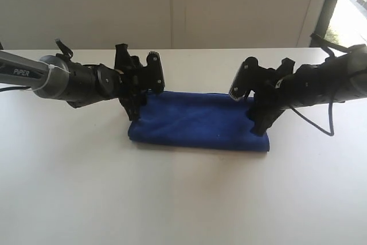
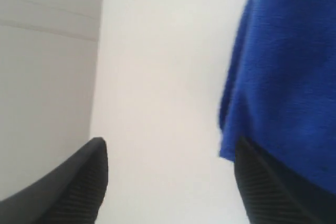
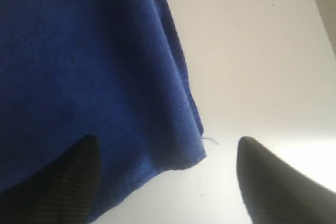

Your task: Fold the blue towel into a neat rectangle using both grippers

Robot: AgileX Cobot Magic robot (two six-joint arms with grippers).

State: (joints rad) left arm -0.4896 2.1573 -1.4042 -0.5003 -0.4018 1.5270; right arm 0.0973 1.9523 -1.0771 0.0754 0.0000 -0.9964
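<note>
Left tool (image 2: 170,142): spread wide, grips nothing, one finger over the short edge of the blue towel (image 1: 200,121), the other over bare white tabletop (image 1: 183,199). Right tool (image 3: 168,139): likewise wide open and empty, straddling the towel's opposite end. Towel: folded into a long rectangle, flat on the tabletop between the two arms.
</note>
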